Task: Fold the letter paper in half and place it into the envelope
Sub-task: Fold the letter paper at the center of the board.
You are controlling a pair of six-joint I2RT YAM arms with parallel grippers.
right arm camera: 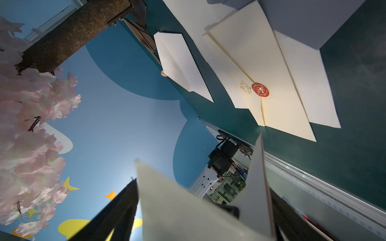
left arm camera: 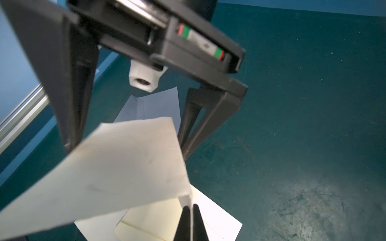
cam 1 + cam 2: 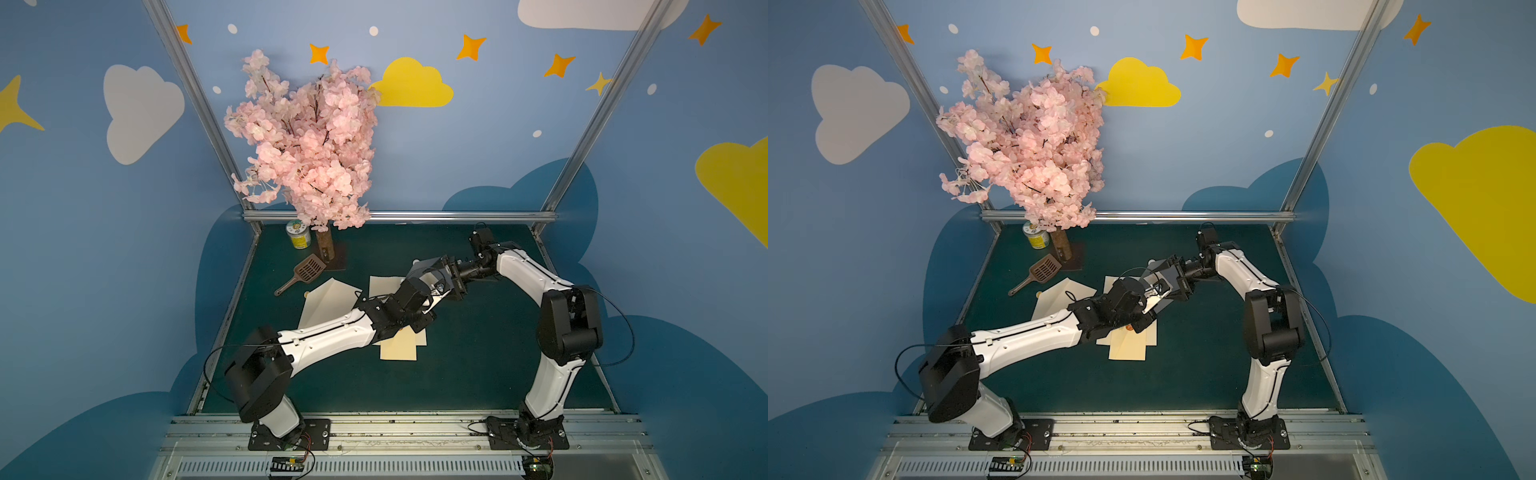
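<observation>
Three kinds of clutter are sitting at the far left: a brown scoop (image 3: 309, 269), a can (image 3: 298, 237) and the blossom tree (image 3: 307, 137), with a folded sheet (image 3: 328, 299) lying just near of the scoop. My left hand (image 2: 190, 208) is reaching in from the near left, pinching one edge of the letter paper (image 2: 125, 167) between closed fingers and holding it clear of the bench (image 3: 478, 365). The paper is hanging over the middle, seemingly bent over on itself; how crisp the crease is, I cannot tell. Below it the envelope (image 1: 271, 68) is lying flat on another white sheet (image 1: 309, 87), its flap resting at the red seal (image 1: 260, 89). My right hand (image 2: 127, 151) is standing wide astride the paper's far end, a finger on either side and, as far as I can judge, not gripping it.

To do this well, I am planning on a firm left pinch, matching the free edges before pressing, and closing the right only once the layers are lining up. Both wrists are crowding each other, so small moves are looking wiser. Open bench is lying to the right and on the near side, ending at the near rail (image 3: 395, 428).
</observation>
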